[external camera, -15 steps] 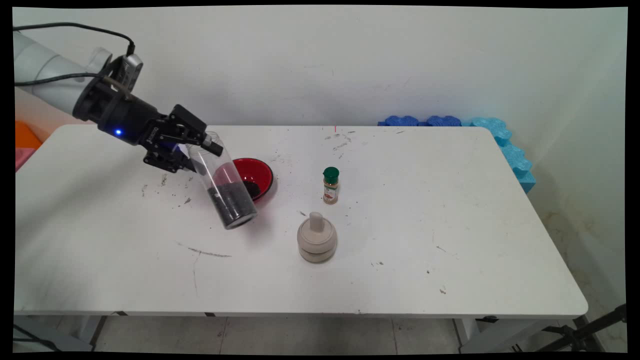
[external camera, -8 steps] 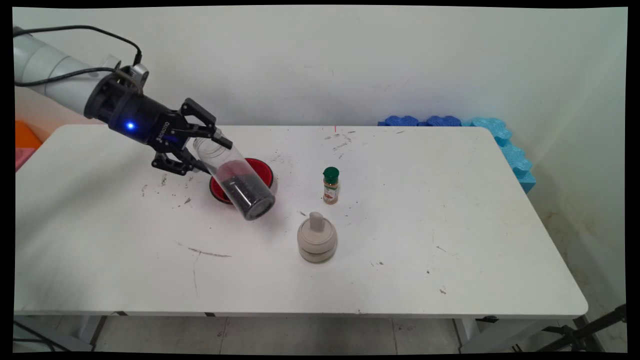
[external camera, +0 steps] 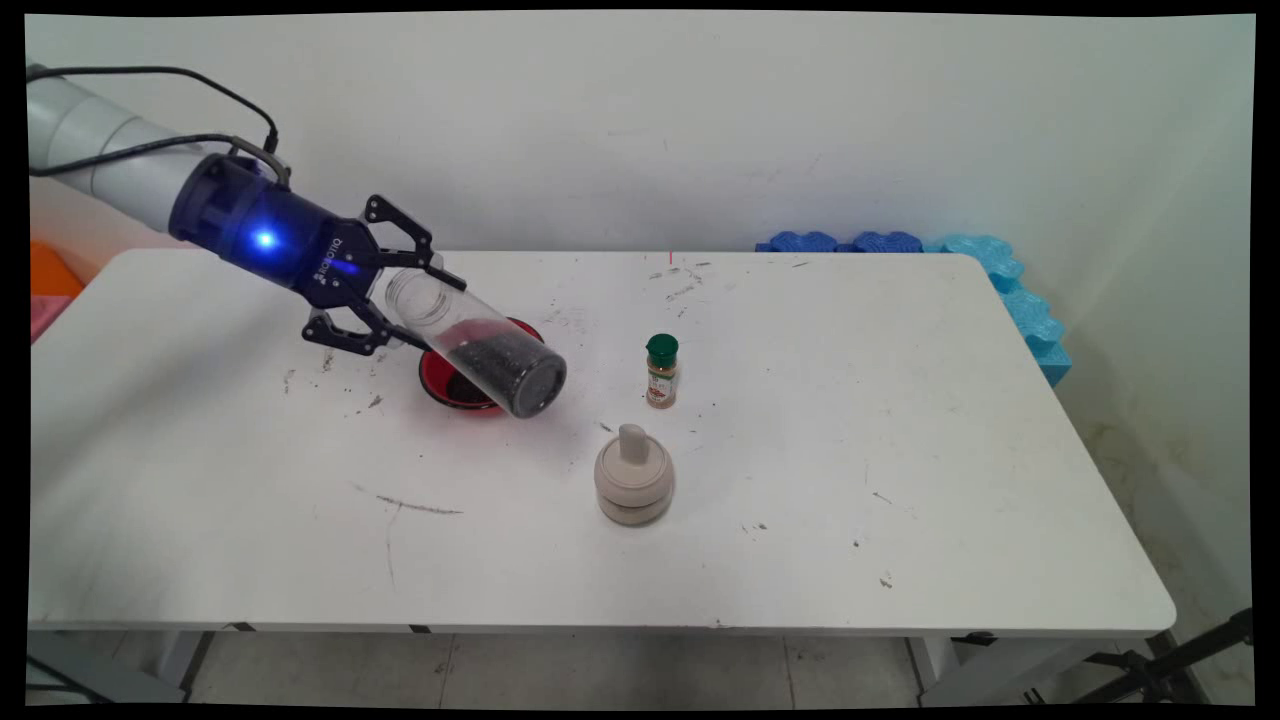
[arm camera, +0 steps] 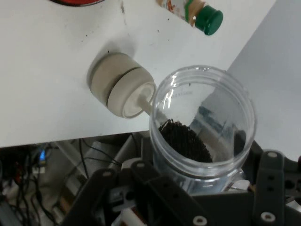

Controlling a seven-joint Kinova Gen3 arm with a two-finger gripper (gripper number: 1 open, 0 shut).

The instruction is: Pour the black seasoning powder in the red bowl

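The pincer [external camera: 405, 305] is clenched on the open end of a clear jar [external camera: 480, 345], tilted closed end down over the red bowl [external camera: 445, 385], above the surface [external camera: 800, 450]. Dark grains fill its lower part. Likely light, stiff, slick plastic; side grip near the rim suits it.

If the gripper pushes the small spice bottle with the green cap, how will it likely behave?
The spice bottle stands upright, tall and narrow, so a high push would probably tip it. Being round, it would likely roll afterwards. It looks small and probably light.
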